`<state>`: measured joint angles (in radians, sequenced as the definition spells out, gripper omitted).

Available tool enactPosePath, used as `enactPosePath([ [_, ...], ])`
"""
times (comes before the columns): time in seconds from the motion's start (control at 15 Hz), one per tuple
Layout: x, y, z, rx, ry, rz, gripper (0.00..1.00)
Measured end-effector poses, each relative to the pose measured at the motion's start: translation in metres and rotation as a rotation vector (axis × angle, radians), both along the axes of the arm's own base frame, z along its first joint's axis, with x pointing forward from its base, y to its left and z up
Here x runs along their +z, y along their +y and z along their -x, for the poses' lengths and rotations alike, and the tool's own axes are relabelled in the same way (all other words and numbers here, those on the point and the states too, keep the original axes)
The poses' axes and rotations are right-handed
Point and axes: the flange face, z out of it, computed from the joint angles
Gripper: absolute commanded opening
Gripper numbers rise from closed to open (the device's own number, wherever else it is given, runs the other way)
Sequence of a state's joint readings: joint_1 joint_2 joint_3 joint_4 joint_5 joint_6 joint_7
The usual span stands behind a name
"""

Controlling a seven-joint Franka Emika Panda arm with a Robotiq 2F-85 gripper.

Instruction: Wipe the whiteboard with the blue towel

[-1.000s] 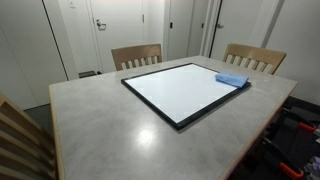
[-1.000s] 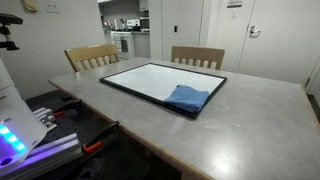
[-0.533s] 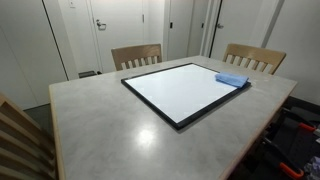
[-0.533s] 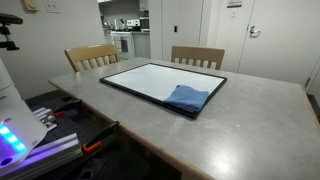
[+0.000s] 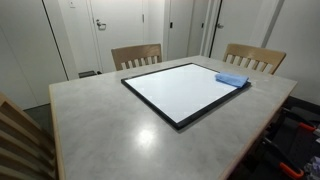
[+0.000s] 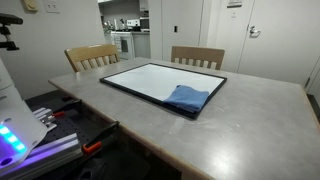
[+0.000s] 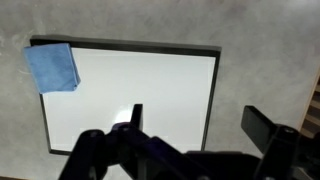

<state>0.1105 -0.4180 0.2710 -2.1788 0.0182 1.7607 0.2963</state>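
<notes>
The whiteboard [image 5: 188,90] [image 6: 150,80] lies flat on the grey table, glossy white inside a thin black frame. A small light-blue towel [image 5: 231,78] [image 6: 187,97] rests folded on one corner of the board. From above in the wrist view, the whiteboard [image 7: 130,95] fills the middle and the blue towel [image 7: 52,68] sits at its upper left corner. My gripper [image 7: 198,122] hangs high above the board's right edge, open, with nothing between its fingers. The arm's white base shows at the left edge of the second exterior view.
Two wooden chairs [image 5: 136,56] [image 5: 254,58] stand at the table's far side, and another chair back [image 5: 20,140] is at the near left corner. Doors and walls lie behind. The grey tabletop [image 5: 110,125] surrounds the board.
</notes>
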Motion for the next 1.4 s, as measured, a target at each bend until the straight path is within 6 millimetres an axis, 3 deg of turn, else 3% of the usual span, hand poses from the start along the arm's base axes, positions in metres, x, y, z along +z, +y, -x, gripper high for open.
enactPosePath([
  [0.33, -0.009, -0.056, -0.025, 0.188, 0.024, -0.035, 1.00],
  [0.67, -0.033, -0.114, -0.058, 0.358, 0.025, -0.084, 1.00],
  [1.13, -0.067, -0.146, -0.069, 0.341, 0.100, -0.071, 1.00],
  [1.4, -0.067, -0.145, -0.069, 0.340, 0.100, -0.070, 1.00],
])
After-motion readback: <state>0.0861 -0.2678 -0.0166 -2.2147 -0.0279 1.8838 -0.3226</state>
